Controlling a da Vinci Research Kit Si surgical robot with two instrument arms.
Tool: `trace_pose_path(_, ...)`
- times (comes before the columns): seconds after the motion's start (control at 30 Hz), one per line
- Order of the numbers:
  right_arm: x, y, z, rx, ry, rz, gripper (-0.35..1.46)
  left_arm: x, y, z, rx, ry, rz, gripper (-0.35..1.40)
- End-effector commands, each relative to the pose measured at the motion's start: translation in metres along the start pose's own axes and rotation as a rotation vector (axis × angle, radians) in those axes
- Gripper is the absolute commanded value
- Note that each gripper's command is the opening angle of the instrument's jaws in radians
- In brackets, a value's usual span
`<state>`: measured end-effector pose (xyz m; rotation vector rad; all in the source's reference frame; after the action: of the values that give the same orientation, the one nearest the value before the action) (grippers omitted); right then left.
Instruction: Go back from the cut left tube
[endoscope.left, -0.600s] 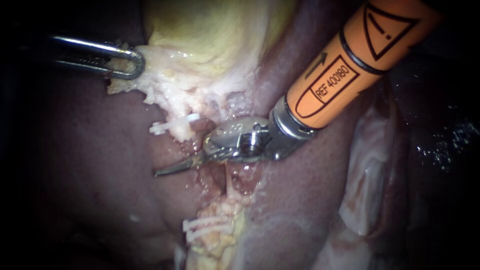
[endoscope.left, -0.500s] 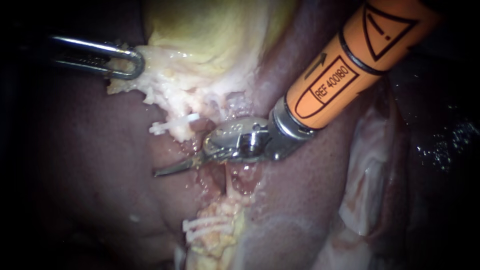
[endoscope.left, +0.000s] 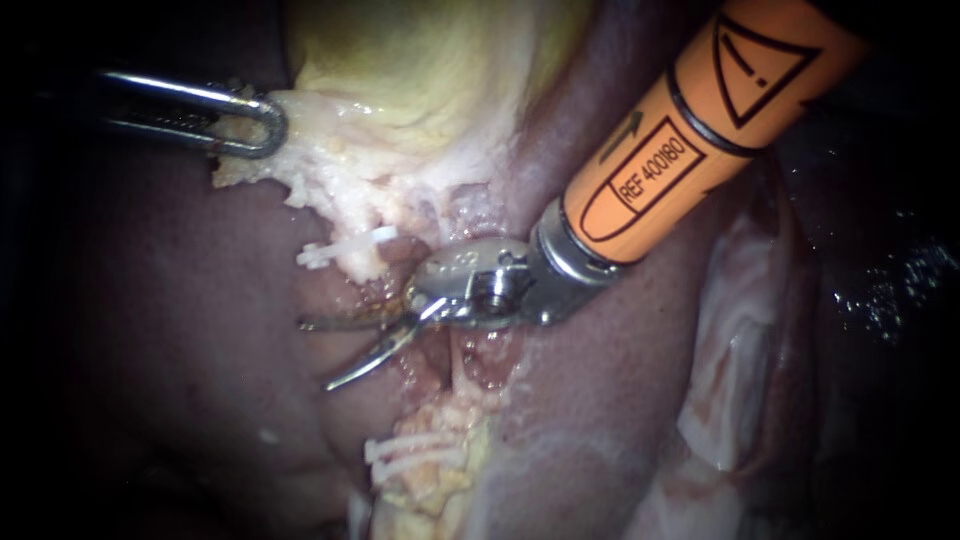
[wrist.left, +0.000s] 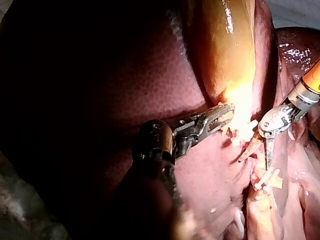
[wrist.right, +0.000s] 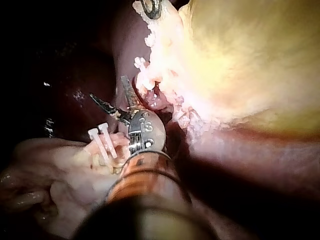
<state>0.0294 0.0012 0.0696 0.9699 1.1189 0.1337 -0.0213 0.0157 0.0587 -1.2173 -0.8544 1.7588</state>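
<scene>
The orange-sleeved, steel-wristed right instrument (endoscope.left: 318, 353) holds its thin curved blades well apart on nothing, just beside the clipped upper stump of the cut left tube (endoscope.left: 357, 263). Withdrawn so spread, they could nick the dark red liver (endoscope.left: 200, 330) or snag the white plastic clip (endoscope.left: 338, 249). The slim silver left instrument (endoscope.left: 262, 127) pinches the yellowish gallbladder (endoscope.left: 420, 70) by its pale edge, jaws closed on it. No container shows.

Dark liver (endoscope.left: 180, 380) beside yellowish gallbladder (endoscope.left: 420, 70)
</scene>
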Motion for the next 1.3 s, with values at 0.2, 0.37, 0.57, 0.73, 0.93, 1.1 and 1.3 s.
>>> trace_pose_path(0.2,-0.0025,-0.0031,-0.0036,-0.347,0.066,-0.057,1.43,0.0,0.0,0.0,-0.001,0.0,0.0,-0.35)
trace_pose_path(0.37,-0.0051,-0.0053,-0.0075,-0.553,0.051,-0.147,1.43,0.0,-0.0002,0.0,-0.001,0.0,0.0,-0.35)
trace_pose_path(0.57,-0.0076,-0.0072,-0.0122,-0.665,0.012,-0.212,1.43,0.0,-0.0002,0.0,-0.001,0.0,0.0,-0.35)
trace_pose_path(0.73,-0.0081,-0.008,-0.0161,-0.691,-0.019,-0.238,1.43,0.0,-0.0002,0.0,-0.001,0.0,0.0,-0.35)
trace_pose_path(0.93,-0.0077,-0.0085,-0.0188,-0.697,-0.033,-0.23,1.43,-0.0001,-0.0003,0.0,-0.001,0.0,0.001,-0.35)
trace_pose_path(1.1,-0.0078,-0.0088,-0.0193,-0.682,-0.032,-0.223,1.43,-0.0006,-0.0008,0.0007,0.003,0.002,0.005,-0.35)
trace_pose_path(1.3,-0.0078,-0.0088,-0.0193,-0.682,-0.032,-0.223,1.43,-0.002,-0.0023,0.0029,0.012,0.005,0.015,-0.35)
